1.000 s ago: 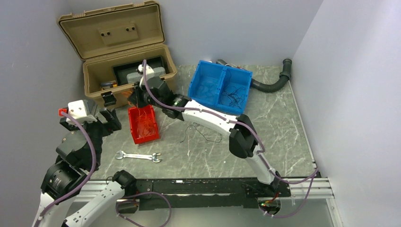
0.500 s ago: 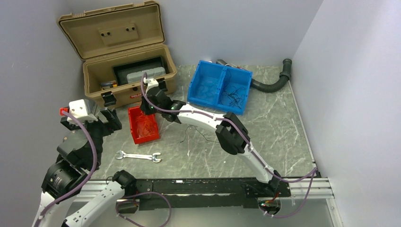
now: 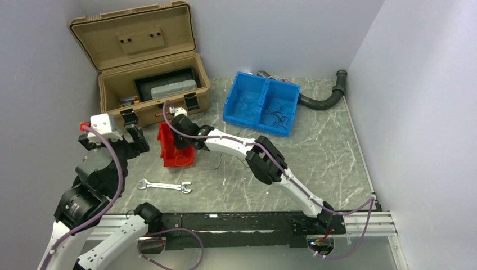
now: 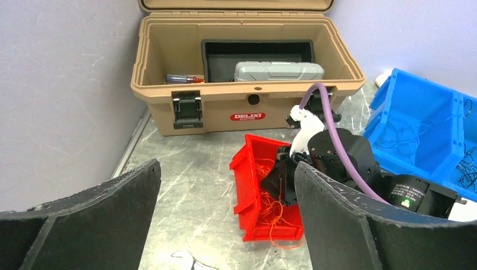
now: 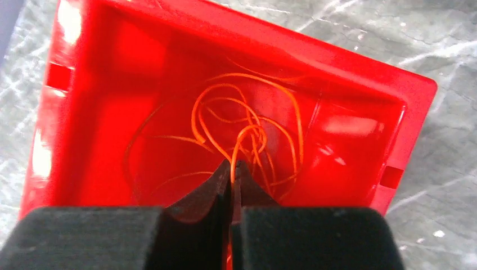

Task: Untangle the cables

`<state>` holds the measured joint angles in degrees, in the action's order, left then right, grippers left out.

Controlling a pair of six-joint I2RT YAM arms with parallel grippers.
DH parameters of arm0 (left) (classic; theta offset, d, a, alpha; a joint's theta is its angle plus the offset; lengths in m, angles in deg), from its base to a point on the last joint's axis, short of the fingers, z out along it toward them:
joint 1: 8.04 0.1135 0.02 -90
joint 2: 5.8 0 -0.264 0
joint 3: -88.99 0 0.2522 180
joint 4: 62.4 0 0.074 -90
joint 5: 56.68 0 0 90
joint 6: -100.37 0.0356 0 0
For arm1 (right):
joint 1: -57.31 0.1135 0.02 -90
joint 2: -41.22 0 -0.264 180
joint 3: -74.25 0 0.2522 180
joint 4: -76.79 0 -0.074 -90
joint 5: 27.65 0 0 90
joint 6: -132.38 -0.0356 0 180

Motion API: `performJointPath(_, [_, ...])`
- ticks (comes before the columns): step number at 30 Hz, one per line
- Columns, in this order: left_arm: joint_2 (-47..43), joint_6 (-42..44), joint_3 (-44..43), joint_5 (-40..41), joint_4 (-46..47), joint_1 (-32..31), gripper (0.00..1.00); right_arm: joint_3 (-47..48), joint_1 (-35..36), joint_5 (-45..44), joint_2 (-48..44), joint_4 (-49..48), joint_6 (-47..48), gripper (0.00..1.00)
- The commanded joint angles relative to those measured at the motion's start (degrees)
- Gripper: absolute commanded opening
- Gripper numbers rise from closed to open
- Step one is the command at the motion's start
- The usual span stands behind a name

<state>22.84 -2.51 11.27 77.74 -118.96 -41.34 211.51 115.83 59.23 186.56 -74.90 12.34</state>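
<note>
Tan toolbox [image 3: 152, 115]; red bin [image 3: 165, 149]; wrench [image 3: 164, 185]

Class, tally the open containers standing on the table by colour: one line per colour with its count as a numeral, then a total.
Tan toolbox: 1
Red bin: 1
Blue bins, side by side: 2
Total: 4

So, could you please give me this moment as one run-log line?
right claw: shut on orange wire, at red bin | left claw: open, empty
</note>
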Motion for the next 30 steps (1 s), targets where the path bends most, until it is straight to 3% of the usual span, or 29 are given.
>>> performJointPath(1, [2.14, -0.94, 0.14, -1.87, 0.29, 0.25, 0.92, 4.01, 0.41, -2.34, -0.14, 7.79, 1.30, 0.20])
performJointPath(4, [3.62, -1.52, -0.08, -2.75, 0.19, 0.23, 0.94, 2.49, 0.50, -1.82, -5.18, 6.86, 2.72, 0.37])
performJointPath(13, [6.96, -3.15, -0.17, -5.38, 0.99, 0.22, 0.95, 5.40, 0.44, -4.00, -16.13, 14.74, 6.53, 0.54])
performJointPath(17, [7.44, -3.22, 0.31, -6.93, 1.72, 0.27, 0.95, 2.00, -0.14, -6.64, -21.51, 17.97, 7.49, 0.69])
performJointPath(18, [7.55, -2.82, 0.57, -7.73, 2.15, 0.21, 0.96, -0.06, -0.52, -6.89, -23.54, 18.13, 7.41, 0.78])
performJointPath(19, [7.69, -2.34, 0.92, -8.71, 2.78, 0.17, 0.96, -3.03, -1.10, -6.97, -25.62, 17.92, 7.11, 0.93])
performJointPath(20, [7.85, -1.98, 1.27, -9.74, 3.35, 0.24, 0.97, -6.36, -1.70, -7.32, -28.24, 17.56, 6.52, 0.99])
performJointPath(25, [11.21, 0.05, 2.14, -19.27, 4.75, 0.24, 0.99, -25.85, -5.79, -9.16, -42.52, 15.21, 3.22, 1.00])
performJointPath(30, [15.29, -0.83, 3.95, -30.48, 6.83, 0.25, 0.99, -47.18, -13.82, -3.43, -57.11, 12.50, 1.93, 1.00])
